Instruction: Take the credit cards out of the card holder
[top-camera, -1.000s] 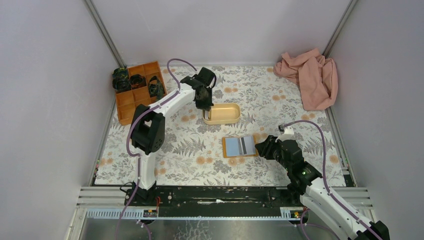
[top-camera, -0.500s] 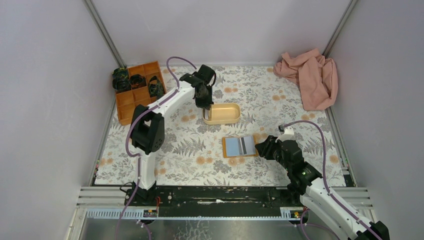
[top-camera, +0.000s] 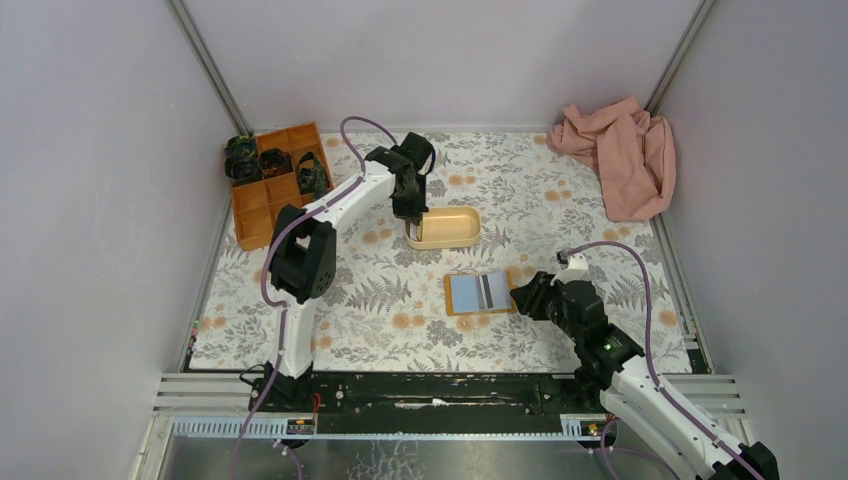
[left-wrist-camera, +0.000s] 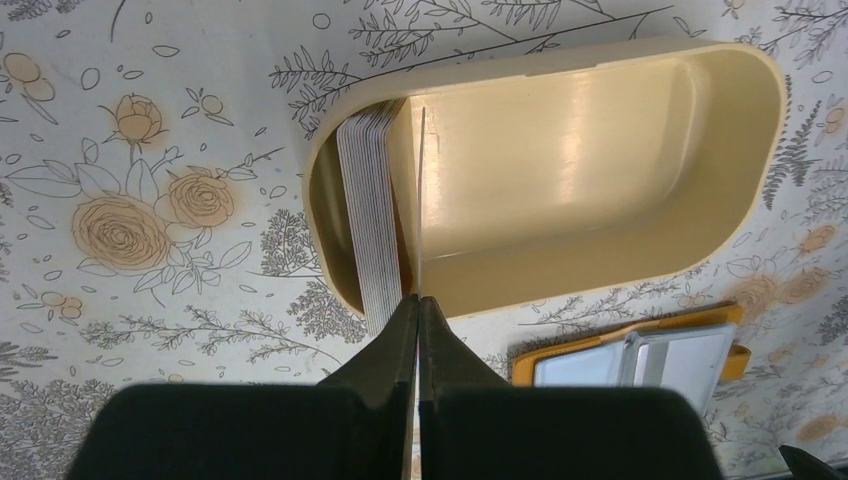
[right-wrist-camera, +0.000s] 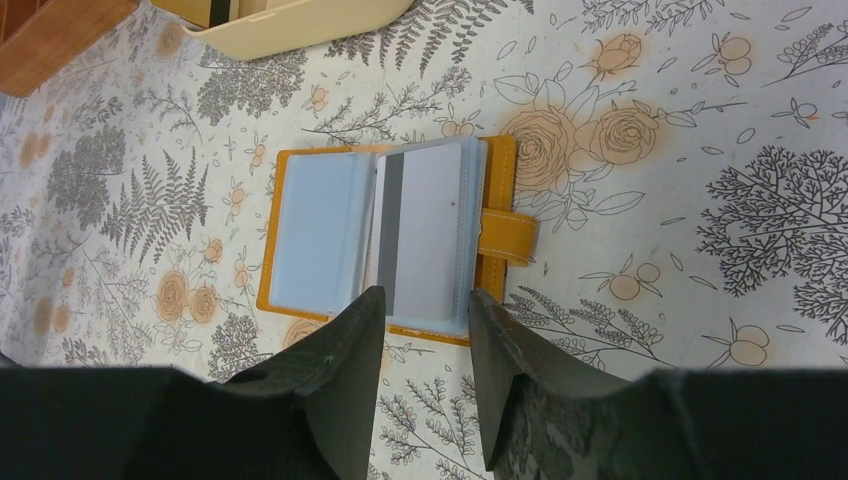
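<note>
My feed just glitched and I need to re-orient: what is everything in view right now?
card holder: one, orange-tan with light blue sleeves, open flat mid-table
card in holder: at least one, grey with dark stripe, right sleeve
tray: one, beige oval, beyond the holder
card stack: one, on edge at tray's left end
single card: one, edge-on, over the tray
compartment box: one, orange, far left, dark items inside
cloth: one, pink, far right corner
left gripper: shut on single card
right gripper: open, at card holder's right edge
</note>
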